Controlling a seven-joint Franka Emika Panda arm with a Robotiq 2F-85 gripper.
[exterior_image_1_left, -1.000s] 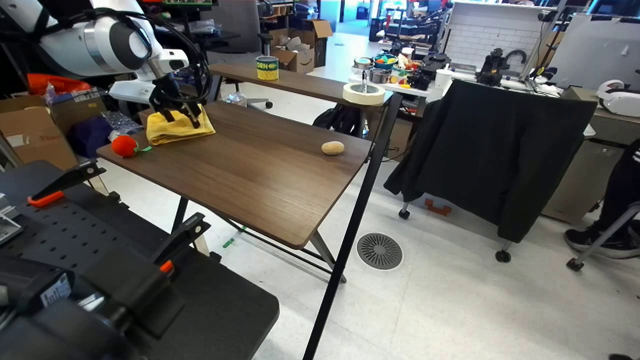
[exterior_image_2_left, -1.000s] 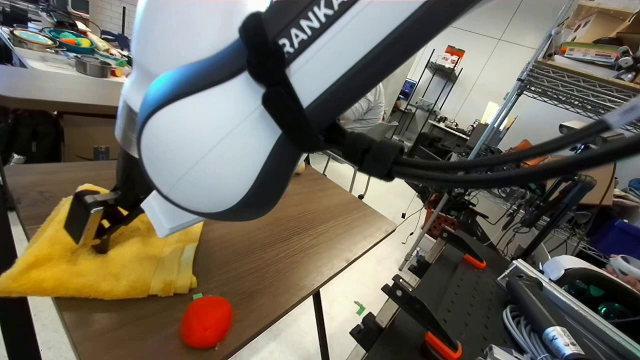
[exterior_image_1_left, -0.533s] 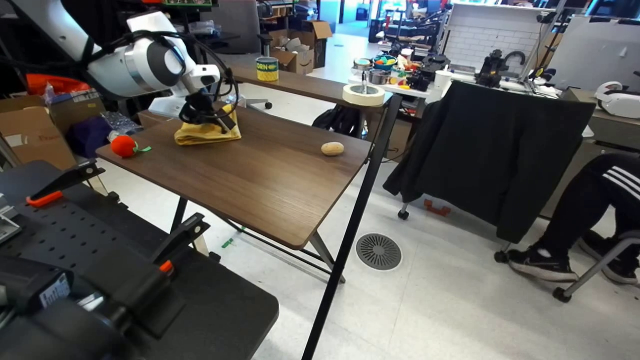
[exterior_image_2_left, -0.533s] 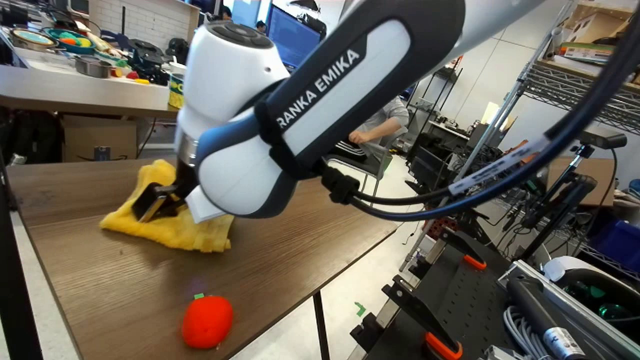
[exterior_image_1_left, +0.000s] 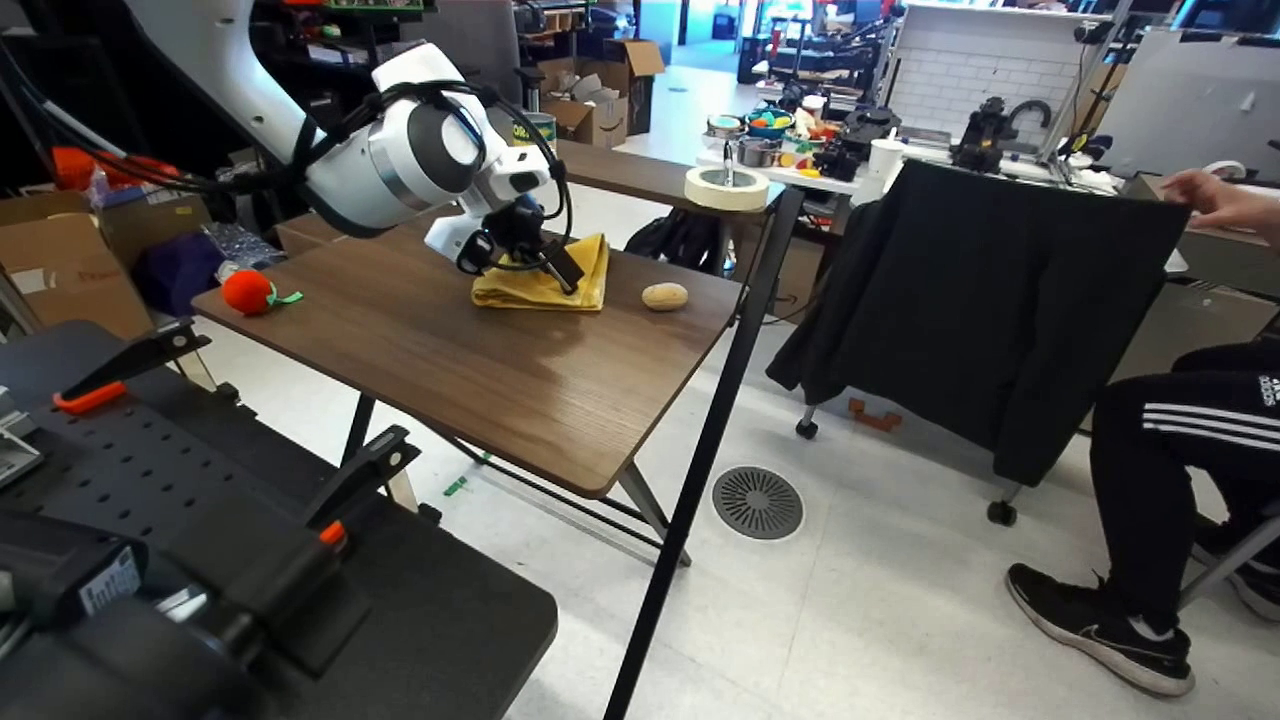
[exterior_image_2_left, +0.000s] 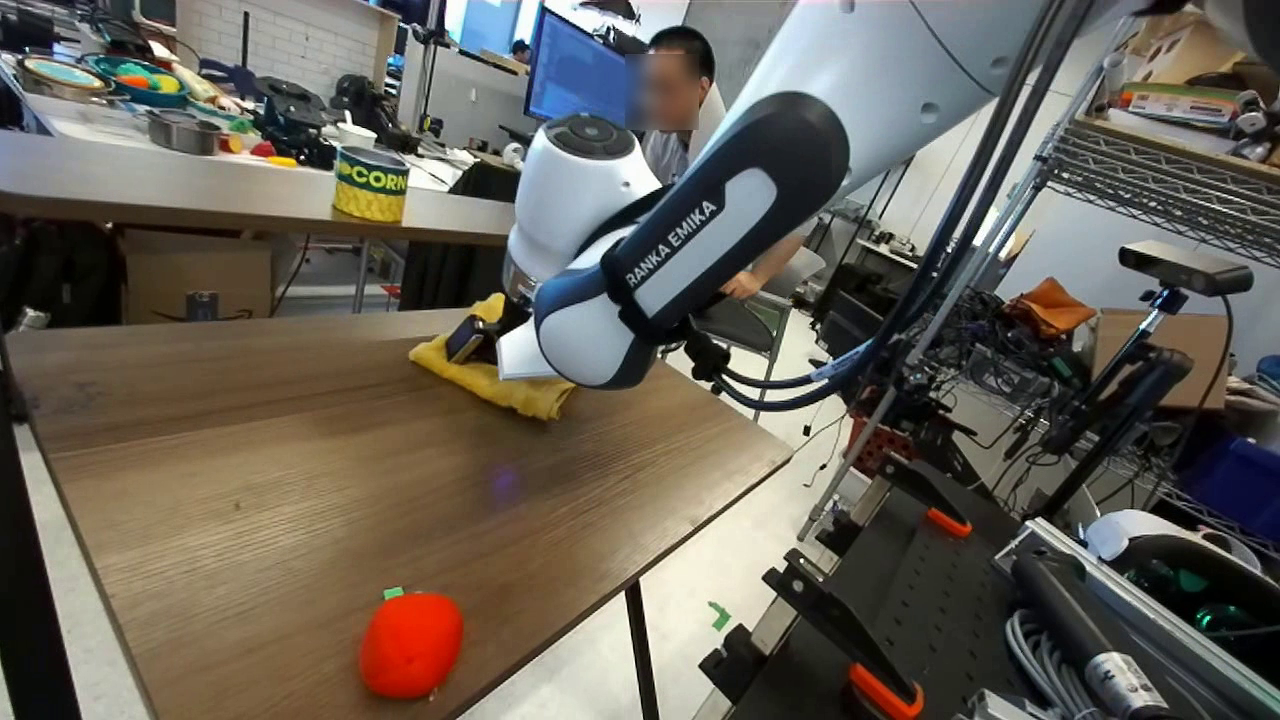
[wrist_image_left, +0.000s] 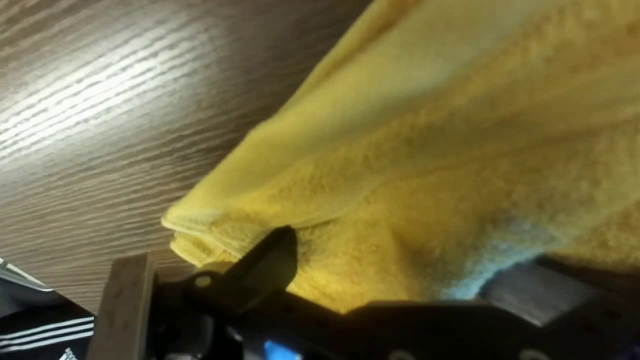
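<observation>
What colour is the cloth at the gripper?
The cloth is yellow; it shows best in the wrist view.

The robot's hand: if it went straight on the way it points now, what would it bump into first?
The yellow towel, most likely: the hand points down at it and seems to touch it. The table lies underneath; exact depth is hard to judge.
</observation>
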